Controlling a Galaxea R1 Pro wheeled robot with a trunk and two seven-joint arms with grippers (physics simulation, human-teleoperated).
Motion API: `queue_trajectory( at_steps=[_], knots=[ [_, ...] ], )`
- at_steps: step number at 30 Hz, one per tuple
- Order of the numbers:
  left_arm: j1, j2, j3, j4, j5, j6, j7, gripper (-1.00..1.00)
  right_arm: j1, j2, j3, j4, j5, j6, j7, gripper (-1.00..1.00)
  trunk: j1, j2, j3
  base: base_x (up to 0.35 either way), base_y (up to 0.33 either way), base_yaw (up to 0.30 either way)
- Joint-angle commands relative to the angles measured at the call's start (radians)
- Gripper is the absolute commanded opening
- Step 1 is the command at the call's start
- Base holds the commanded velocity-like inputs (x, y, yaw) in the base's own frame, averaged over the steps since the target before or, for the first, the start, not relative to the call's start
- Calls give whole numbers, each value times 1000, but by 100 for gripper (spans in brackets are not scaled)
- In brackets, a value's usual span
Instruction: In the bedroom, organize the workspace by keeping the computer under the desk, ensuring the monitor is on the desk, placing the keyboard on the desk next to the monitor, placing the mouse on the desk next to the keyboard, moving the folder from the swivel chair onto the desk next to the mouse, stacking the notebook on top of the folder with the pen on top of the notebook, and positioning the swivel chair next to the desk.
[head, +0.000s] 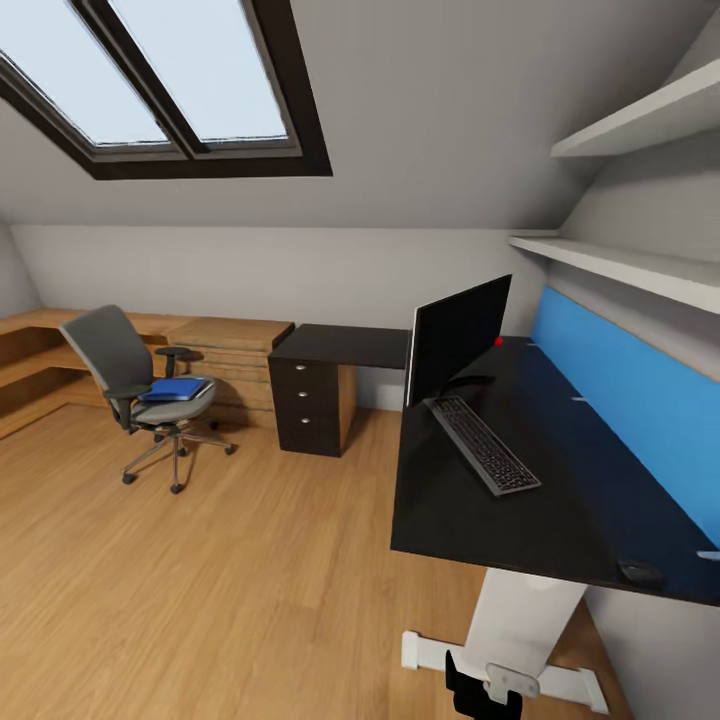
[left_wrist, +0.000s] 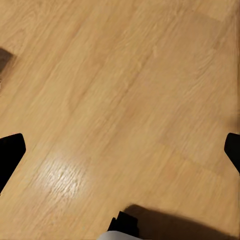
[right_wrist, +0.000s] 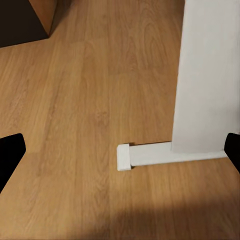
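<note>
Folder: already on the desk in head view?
No, the blue folder lies on the seat of the swivel chair, which stands across the floor from the desk.

Desk (head: 470, 520) cut off at right edge; small dark object (head: 640, 572) on it unidentifiable

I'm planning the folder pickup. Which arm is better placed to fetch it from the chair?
Probably left: the folder lies on the swivel chair far to the robot's left, while the desk crowds its right. Both are still out of reach.
</note>
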Motion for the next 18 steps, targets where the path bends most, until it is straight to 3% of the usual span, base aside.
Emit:
queue_trajectory(
  at_steps=[1, 5, 11, 18],
  knots=[
    [-1, -1, -2, 0, 9, -23, -1, 100, -1, 0, 3, 2, -10, -4, 5, 100, -4, 7, 2, 0, -5, 0],
    [-1, -1, -27, 0, 11, -66, 1, 100, -1, 1, 4, 2, -11, -4, 6, 100, -19, 35, 15, 0, -1, 0],
    [-1, 3, -31, 2, 14, -67, 3, 100, -1, 1, 4, 1, -10, -4, 6, 100, -42, 77, 33, -29, 0, 0],
    [-1, 6, -26, 3, 16, -71, 8, 100, -1, 1, 3, 2, -12, -4, 4, 100, -69, 126, 55, -289, 0, 0]
  ],
)
